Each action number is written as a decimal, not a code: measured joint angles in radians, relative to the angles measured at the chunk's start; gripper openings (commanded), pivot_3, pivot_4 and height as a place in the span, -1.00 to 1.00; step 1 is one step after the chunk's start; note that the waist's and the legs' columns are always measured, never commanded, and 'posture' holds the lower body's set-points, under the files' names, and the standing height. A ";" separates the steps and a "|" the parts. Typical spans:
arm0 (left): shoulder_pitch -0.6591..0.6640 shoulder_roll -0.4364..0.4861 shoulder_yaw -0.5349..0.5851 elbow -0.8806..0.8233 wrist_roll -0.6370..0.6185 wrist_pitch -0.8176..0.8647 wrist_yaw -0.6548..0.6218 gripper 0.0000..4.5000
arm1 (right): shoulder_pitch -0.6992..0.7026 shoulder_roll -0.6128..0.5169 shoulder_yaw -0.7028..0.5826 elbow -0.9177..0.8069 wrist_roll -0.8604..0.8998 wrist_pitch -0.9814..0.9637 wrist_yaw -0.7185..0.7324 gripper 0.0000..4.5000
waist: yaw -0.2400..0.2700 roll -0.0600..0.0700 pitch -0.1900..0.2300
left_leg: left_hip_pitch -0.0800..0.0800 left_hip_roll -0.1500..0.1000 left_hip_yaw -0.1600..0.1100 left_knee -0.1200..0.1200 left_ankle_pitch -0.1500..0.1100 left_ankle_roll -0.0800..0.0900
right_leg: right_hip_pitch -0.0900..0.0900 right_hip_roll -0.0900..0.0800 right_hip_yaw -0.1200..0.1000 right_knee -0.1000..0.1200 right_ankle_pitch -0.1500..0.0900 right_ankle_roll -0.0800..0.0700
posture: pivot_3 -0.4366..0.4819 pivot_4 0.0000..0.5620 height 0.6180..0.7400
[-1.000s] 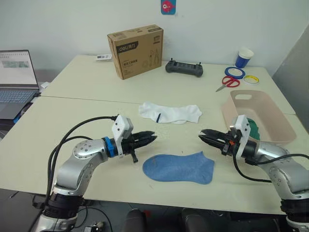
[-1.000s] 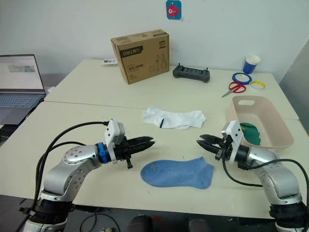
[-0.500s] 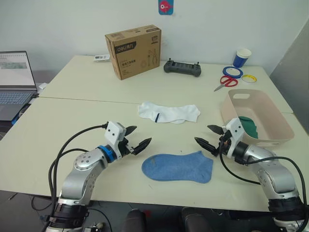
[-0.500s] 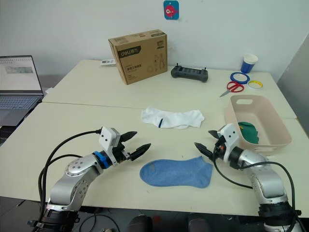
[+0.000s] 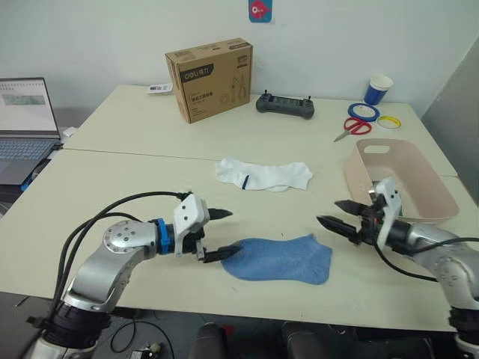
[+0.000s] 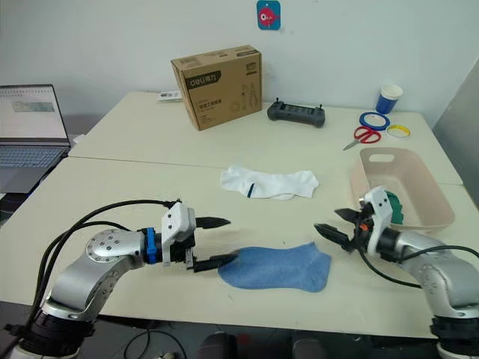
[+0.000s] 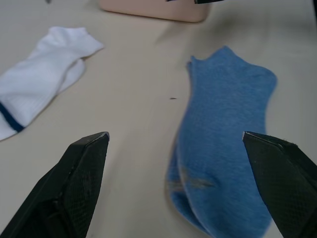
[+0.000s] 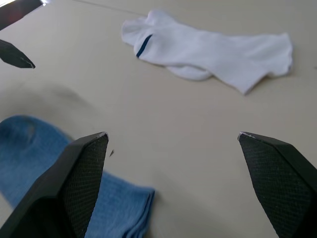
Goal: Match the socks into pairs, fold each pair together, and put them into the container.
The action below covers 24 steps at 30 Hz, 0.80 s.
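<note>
A light blue sock (image 5: pixel 281 259) lies flat near the table's front edge, its cuff showing layered edges (image 8: pixel 133 218). My left gripper (image 5: pixel 228 233) is open at the sock's toe end, with the lower finger at the fabric's edge and nothing held. My right gripper (image 5: pixel 329 212) hovers open just right of the sock's cuff. White socks (image 5: pixel 263 174) with a dark mark lie overlapped farther back. The pale pink container (image 5: pixel 389 143) stands at the right, with a dark green sock (image 6: pixel 392 203) inside. The left wrist view shows the blue sock (image 7: pixel 223 144) between my open fingers.
A brown cardboard box (image 5: pixel 209 78), a black controller (image 5: pixel 285 105), scissors (image 5: pixel 352 126), tape rolls (image 5: pixel 364 112) and a blue cup (image 5: pixel 378 88) sit at the back. A laptop (image 5: pixel 26 127) stands at the far left.
Both grippers went from nearly shut to wide open. The left gripper dropped to the blue sock's toe end. The right gripper drew back to the right, toward the container.
</note>
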 measured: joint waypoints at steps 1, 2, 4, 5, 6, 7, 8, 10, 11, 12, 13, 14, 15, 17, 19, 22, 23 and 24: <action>0.000 0.000 0.000 -0.001 -0.003 -0.008 -0.013 0.99 | 0.010 -0.007 -0.008 -0.018 0.016 0.016 0.002 1.00 | 0.000 0.000 0.000 | 0.000 0.000 0.000 0.000 0.000 0.000 | 0.000 0.000 0.000 0.000 0.000 0.000 | -0.05 -0.47 1.00; 0.000 0.000 0.000 -0.005 -0.006 -0.011 -0.021 0.99 | 0.015 -0.013 -0.012 -0.036 0.032 0.025 0.005 1.00 | -0.001 0.000 0.000 | 0.000 0.000 0.000 0.000 0.000 0.000 | 0.000 0.000 0.000 0.000 0.000 0.000 | -0.05 -0.47 1.00; 0.002 0.015 -0.017 -0.021 -0.001 -0.033 -0.053 0.91 | 0.026 -0.032 -0.009 -0.093 0.059 0.047 0.016 1.00 | -0.006 0.000 0.000 | 0.000 0.000 0.000 0.000 0.000 0.000 | -0.001 0.000 0.000 0.000 0.000 -0.001 | -0.05 -0.47 1.00; 0.004 0.023 -0.033 -0.031 0.004 -0.043 -0.067 0.81 | 0.026 -0.038 -0.002 -0.121 0.070 0.052 0.023 1.00 | -0.008 0.000 0.000 | 0.000 0.000 0.000 0.000 0.000 0.000 | -0.001 0.000 0.000 0.001 -0.001 -0.001 | -0.05 -0.47 1.00; 0.004 0.021 -0.045 -0.038 0.007 -0.052 -0.075 0.72 | 0.027 -0.040 0.012 -0.136 0.066 0.048 0.023 1.00 | -0.009 0.000 0.000 | 0.000 0.000 0.000 0.000 0.000 0.000 | -0.001 0.000 0.000 0.001 -0.001 -0.001 | -0.05 -0.47 1.00; 0.002 0.012 -0.057 -0.040 0.008 -0.055 -0.076 0.57 | 0.030 -0.040 0.027 -0.146 0.062 0.041 0.022 1.00 | -0.008 0.000 0.000 | 0.000 0.000 0.000 0.000 0.000 0.000 | -0.001 0.000 0.000 0.001 -0.001 -0.001 | -0.05 -0.47 1.00; 0.001 0.003 -0.068 -0.040 0.010 -0.056 -0.077 0.44 | 0.036 -0.040 0.039 -0.149 0.059 0.037 0.022 1.00 | -0.008 0.000 0.000 | 0.000 0.000 0.000 0.000 0.000 0.000 | -0.001 0.000 0.000 0.001 -0.001 -0.001 | -0.05 -0.47 1.00; -0.006 0.003 -0.102 -0.040 0.032 -0.060 -0.082 0.14 | 0.070 -0.040 0.044 -0.146 0.050 0.038 0.017 1.00 | -0.006 0.000 0.000 | -0.001 0.000 0.000 0.000 0.000 0.000 | -0.001 0.000 0.000 0.000 -0.001 -0.001 | -0.05 -0.47 1.00; -0.010 0.003 -0.116 -0.039 0.046 -0.062 -0.083 -0.01 | 0.082 -0.041 0.042 -0.143 0.051 0.040 0.017 1.00 | -0.004 0.000 0.000 | -0.001 0.000 0.000 0.000 0.000 0.000 | -0.001 0.000 0.001 0.000 -0.001 -0.001 | -0.05 -0.47 1.00; -0.016 0.002 -0.131 -0.038 0.059 -0.070 -0.085 -0.12 | 0.097 -0.046 0.040 -0.139 0.053 0.042 0.020 1.00 | -0.003 0.000 0.000 | -0.001 0.000 0.000 0.000 0.000 0.000 | -0.001 0.000 0.001 0.000 -0.001 -0.001 | -0.05 -0.47 1.00; -0.024 0.001 -0.143 -0.035 0.071 -0.075 -0.085 -0.28 | 0.109 -0.055 0.036 -0.136 0.058 0.047 0.023 1.00 | -0.002 0.000 0.000 | -0.001 0.000 0.000 0.000 0.000 0.000 | -0.001 0.000 0.001 0.000 -0.001 -0.001 | -0.05 -0.47 1.00; -0.029 -0.006 -0.150 -0.029 0.081 -0.077 -0.083 -0.43 | 0.115 -0.063 0.025 -0.135 0.067 0.055 0.025 1.00 | -0.001 0.000 0.000 | -0.001 0.000 0.001 0.000 0.000 0.000 | -0.001 0.000 0.001 0.000 -0.001 -0.001 | -0.05 -0.47 1.00; -0.039 -0.019 -0.154 -0.015 0.087 -0.078 -0.079 -0.57 | 0.117 -0.074 0.010 -0.136 0.077 0.072 0.028 1.00 | 0.000 0.000 0.000 | -0.001 0.000 0.000 0.000 0.000 0.000 | -0.001 0.000 0.001 0.000 -0.001 -0.001 | -0.05 -0.47 1.00; -0.043 -0.026 -0.173 0.011 0.105 -0.079 -0.077 -0.87 | 0.117 -0.119 -0.003 -0.137 0.112 0.123 0.035 1.00 | -0.001 0.000 0.000 | -0.001 0.000 0.000 0.000 0.000 0.000 | -0.001 0.000 0.001 0.000 -0.001 -0.001 | -0.05 -0.47 1.00; -0.043 -0.026 -0.202 0.040 0.138 -0.085 -0.075 -0.98 | 0.104 -0.143 -0.016 -0.138 0.157 0.195 0.035 1.00 | -0.005 0.000 0.000 | 0.000 0.000 0.000 0.000 0.000 0.000 | -0.001 0.001 0.001 0.001 -0.001 -0.001 | -0.05 -0.47 1.00; -0.045 -0.025 -0.252 0.089 0.220 -0.117 -0.065 -0.98 | 0.049 -0.151 -0.027 -0.133 0.221 0.307 -0.007 1.00 | -0.008 0.000 0.000 | -0.001 0.000 0.000 0.000 0.000 0.000 | -0.002 0.001 0.001 0.001 -0.001 -0.001 | -0.05 -0.47 1.00; -0.046 -0.023 -0.264 0.101 0.241 -0.121 -0.061 -0.98 | 0.030 -0.148 -0.031 -0.126 0.236 0.340 -0.027 1.00 | -0.007 0.000 0.000 | -0.001 0.000 0.000 0.000 0.000 0.000 | -0.002 0.001 0.001 0.001 -0.001 -0.001 | -0.05 -0.47 1.00; -0.049 -0.023 -0.267 0.108 0.248 -0.124 -0.059 -0.98 | 0.004 -0.138 -0.033 -0.111 0.251 0.382 -0.052 1.00 | -0.007 0.000 0.000 | -0.001 0.000 0.000 0.000 0.000 0.000 | -0.002 0.001 0.001 0.001 -0.001 -0.001 | -0.05 -0.47 1.00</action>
